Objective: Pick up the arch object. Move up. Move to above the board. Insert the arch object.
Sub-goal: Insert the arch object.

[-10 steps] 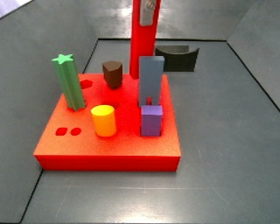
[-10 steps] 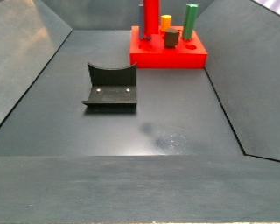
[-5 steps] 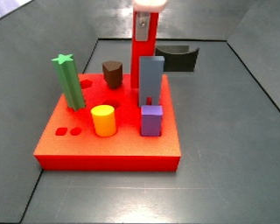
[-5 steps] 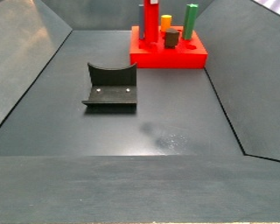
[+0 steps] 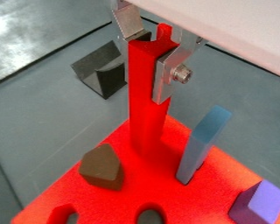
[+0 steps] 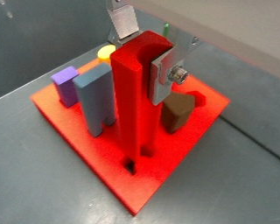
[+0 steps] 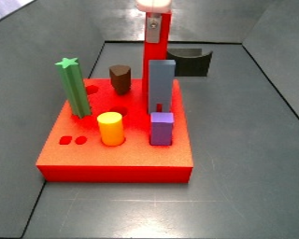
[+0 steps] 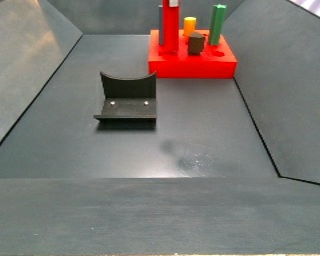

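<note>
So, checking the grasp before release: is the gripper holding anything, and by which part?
Yes: the gripper holds the arch object by its upper end, fingers on opposite sides, its lower end at the board.

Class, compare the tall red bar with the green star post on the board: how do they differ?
The arch object is red and plain-sided; the green star post is green with a star top. The gripper jaws flank the arch object's top; the post stands free. Both stand upright on the board.

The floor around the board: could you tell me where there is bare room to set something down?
Bare floor runs from the fixture to the near wall. The board is crowded with pegs; the gripper holds the arch object upright there.
</note>
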Robot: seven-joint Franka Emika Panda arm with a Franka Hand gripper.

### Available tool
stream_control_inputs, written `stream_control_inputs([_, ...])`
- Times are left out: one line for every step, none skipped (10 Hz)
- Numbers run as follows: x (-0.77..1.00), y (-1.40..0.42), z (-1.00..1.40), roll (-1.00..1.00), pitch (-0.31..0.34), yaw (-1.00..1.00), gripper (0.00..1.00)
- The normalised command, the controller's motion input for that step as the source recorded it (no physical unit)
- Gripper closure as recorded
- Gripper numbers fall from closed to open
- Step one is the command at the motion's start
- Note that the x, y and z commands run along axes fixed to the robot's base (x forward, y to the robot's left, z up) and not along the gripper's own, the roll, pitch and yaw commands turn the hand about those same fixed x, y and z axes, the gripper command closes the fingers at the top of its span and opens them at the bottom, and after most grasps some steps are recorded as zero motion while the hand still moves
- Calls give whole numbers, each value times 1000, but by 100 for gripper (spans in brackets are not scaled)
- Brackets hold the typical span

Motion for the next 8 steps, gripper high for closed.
stream_control_inputs([349,40,-220,-64,0,0,100])
stream_control_inputs([346,137,-111,-104,0,-17,100])
stream_control_inputs([77,180,-100,-89,-10,-63,100])
stream_control_inputs([-197,149,-114,-57,-36,-43,100])
stream_control_inputs([-386,54,-177,-54,-74,-86,100])
stream_control_inputs([-491,0,-174,-80,-114,-189,100])
stream_control_inputs([-457,0,-189,-79,-114,-191,100])
stream_control_inputs([-231,0,-251,-51,-79,-154,100])
